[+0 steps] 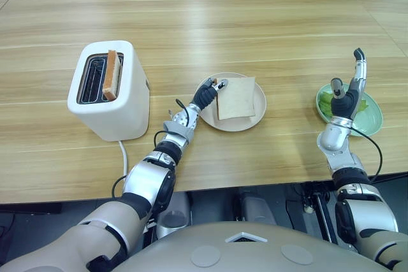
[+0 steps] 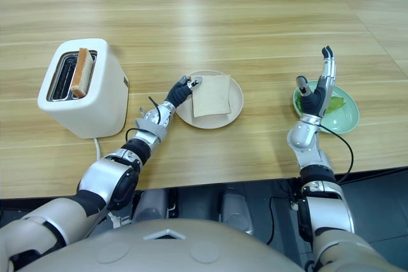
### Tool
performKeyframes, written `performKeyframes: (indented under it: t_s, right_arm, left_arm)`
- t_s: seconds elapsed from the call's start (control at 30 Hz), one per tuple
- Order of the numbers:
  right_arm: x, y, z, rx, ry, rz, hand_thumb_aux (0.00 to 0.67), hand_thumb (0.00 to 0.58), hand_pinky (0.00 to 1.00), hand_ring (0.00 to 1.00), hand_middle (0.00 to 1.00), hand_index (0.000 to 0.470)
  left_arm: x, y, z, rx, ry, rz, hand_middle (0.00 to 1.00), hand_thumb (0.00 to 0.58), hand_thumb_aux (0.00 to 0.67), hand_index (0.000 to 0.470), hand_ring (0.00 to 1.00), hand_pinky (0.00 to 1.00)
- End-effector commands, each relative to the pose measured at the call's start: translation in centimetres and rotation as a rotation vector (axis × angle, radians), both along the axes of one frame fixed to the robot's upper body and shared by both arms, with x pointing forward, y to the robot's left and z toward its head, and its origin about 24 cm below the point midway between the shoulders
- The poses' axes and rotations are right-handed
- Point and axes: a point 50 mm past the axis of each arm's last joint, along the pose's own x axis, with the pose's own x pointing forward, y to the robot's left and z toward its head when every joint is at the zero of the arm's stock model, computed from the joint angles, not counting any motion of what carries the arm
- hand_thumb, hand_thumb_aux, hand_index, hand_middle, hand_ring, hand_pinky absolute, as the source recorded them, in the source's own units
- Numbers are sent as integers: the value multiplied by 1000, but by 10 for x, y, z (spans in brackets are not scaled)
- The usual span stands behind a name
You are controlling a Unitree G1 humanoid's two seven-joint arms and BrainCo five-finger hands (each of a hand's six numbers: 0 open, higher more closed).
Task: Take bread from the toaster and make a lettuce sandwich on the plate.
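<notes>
- Fingers of left hand [image 1: 204, 97]: shut, pinching corner of bread slice [image 1: 236, 98] lying flat on plate [image 1: 239, 124].
- Right hand [image 1: 343, 101]: spreading open, holding nothing, hovering over lettuce [image 2: 336, 102] in green bowl [image 2: 347, 122].
- Standing well left of plate: toaster [image 1: 118, 109], second slice [image 1: 113, 74] poking up from slot.

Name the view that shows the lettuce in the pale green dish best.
Right eye view: the green lettuce leaf shows in one patch beside the right hand in the pale green round dish. In the left eye view the hand crosses its middle, splitting it.
</notes>
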Motion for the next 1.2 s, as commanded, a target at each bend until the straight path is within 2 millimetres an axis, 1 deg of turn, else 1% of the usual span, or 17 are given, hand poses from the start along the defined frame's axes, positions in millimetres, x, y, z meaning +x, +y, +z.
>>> performKeyframes:
  t_s: [0.03,0.07,0.1,0.13,0.37,0.53,0.67,0.8,0.93,1.03,1.1,1.2]
  right_arm:
    - [-5,-15,2,-23,1,-60,0,0,0,0,0,0]
    - [-7,-22,3,-35,3,-83,0,0,0,0,0,0]
    - [-9,-27,5,-45,4,-102,0,0,0,0,0,0]
    - [-11,-32,6,-52,3,-119,0,0,0,0,0,0]
    - [-25,-63,14,-108,13,-234,0,0,0,0,0,0]
    - [-30,-74,14,-134,35,-285,0,0,0,0,0,0]
    - [-30,-81,11,-188,89,-322,0,0,0,0,0,0]
    - [-25,-87,-1,-268,285,-302,0,0,0,0,0,0]
    - [-19,-89,-16,-438,545,-258,0,0,0,0,0,0]
    - [-18,-92,-25,-483,684,-259,0,0,0,0,0,0]
    - [-17,-95,-32,-503,799,-266,0,0,0,0,0,0]
    - [-13,-97,-37,-546,934,-284,0,0,0,0,0,0]
  left_arm:
    - [1,3,-3,72,8,-3,1000,580,670,460,1000,1000]
    - [1,3,-4,97,2,-4,1000,580,670,460,1000,1000]
    - [1,5,-5,118,-3,2,0,261,173,119,0,0]
    - [1,7,-6,140,-8,6,0,0,0,0,0,0]
    - [-1,13,-9,221,-35,27,0,0,0,0,0,0]
    - [-1,14,-10,251,-49,36,0,0,0,0,0,0]
    - [0,18,-9,308,-93,60,0,0,0,0,0,0]
    - [4,33,-3,362,-180,136,0,0,0,0,0,0]
    - [4,50,4,417,-286,199,0,0,0,0,0,0]
    - [-2,57,4,430,-347,203,0,0,0,0,0,0]
    - [-9,58,3,427,-382,187,0,0,0,0,0,0]
    - [-20,59,3,407,-422,169,0,0,0,0,0,0]
